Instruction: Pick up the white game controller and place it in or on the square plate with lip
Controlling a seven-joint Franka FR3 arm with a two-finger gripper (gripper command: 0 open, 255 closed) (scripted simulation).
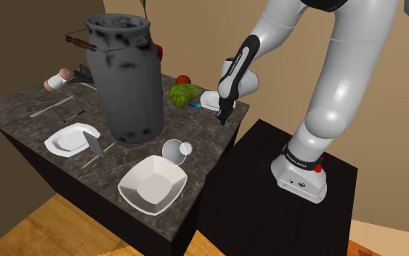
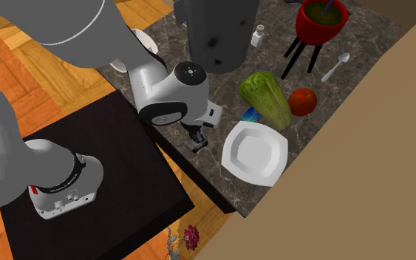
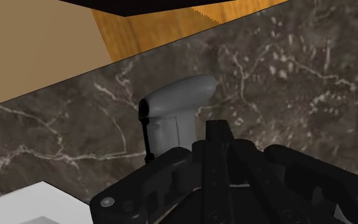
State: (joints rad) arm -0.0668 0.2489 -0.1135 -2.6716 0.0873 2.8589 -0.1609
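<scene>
The white-grey game controller [image 3: 174,111] lies on the dark marble counter [image 3: 285,83], close to the counter's edge by the stand. My black gripper [image 3: 193,168] reaches down over it and is shut on its near end, so one rounded grip sticks out past the fingers. In the second exterior view the gripper [image 2: 197,142] stands just left of a white square plate with a raised lip [image 2: 254,151]. In the shoulder view the gripper [image 1: 224,116] hangs at the counter's right edge, in front of that plate [image 1: 210,100].
A tall dark milk can [image 1: 126,76] stands mid-counter. Lettuce [image 1: 186,93] and a tomato [image 1: 183,79] lie beside the plate. A deep white square bowl [image 1: 152,185], a cup [image 1: 175,150] and another white plate [image 1: 72,138] sit nearer the front. A red pot [image 2: 318,18] stands behind.
</scene>
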